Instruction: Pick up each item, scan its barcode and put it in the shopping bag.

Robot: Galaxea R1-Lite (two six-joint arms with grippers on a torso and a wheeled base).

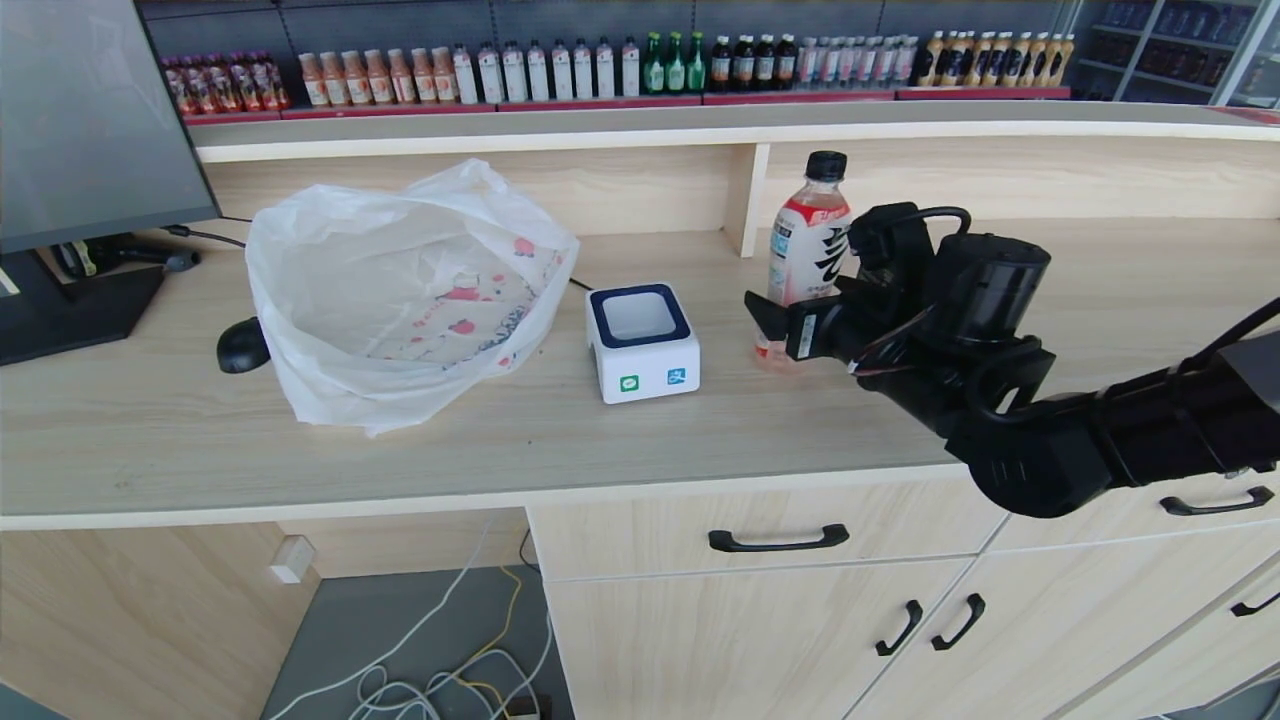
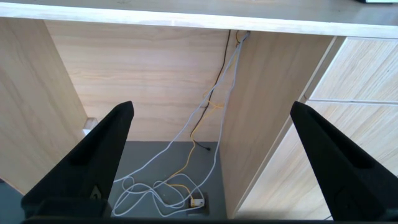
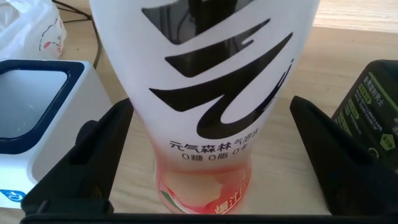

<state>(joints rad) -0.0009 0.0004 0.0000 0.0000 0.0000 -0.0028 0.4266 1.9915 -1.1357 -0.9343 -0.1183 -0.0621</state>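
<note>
The bottle (image 1: pixel 808 240), clear with a black cap and a white, pink and black label, is seen standing upright on the worktop (image 1: pixel 500 430), right of the middle and toward the rear edge, just in front of the upright divider of the raised back ledge. It is straddled low down by the right gripper (image 1: pixel 790 335), which is spread wide: in the right wrist view the bottle (image 3: pixel 205 93) is framed by the two black fingers (image 3: pixel 81 168), with bare worktop visible between each finger and the lower part of the bottle, so no grip is shown. Beside the far finger a dark green package (image 3: pixel 373 118) with print is seen on the worktop. The scanner (image 1: pixel 642 340), a white box with a dark blue frame around its window, is placed near the middle of the worktop, just to the left of the bottle. The shopping bag (image 1: pixel 400 290), thin white plastic with red marks, is set open-mouthed just left of the scanner, and a black mouse (image 1: pixel 243 345) is seen at its far side, toward the worktop's left edge. A monitor (image 1: pixel 90 110) is stood at the rear left corner. Drawers (image 1: pixel 778 540) with black handles are fitted under the front edge. The left gripper (image 2: pixel 211 162) is held above the level of the worktop with its fingers set wide and nothing between them, faced toward a wooden recess where cables (image 2: pixel 168 186) are trailed over a grey floor.
</note>
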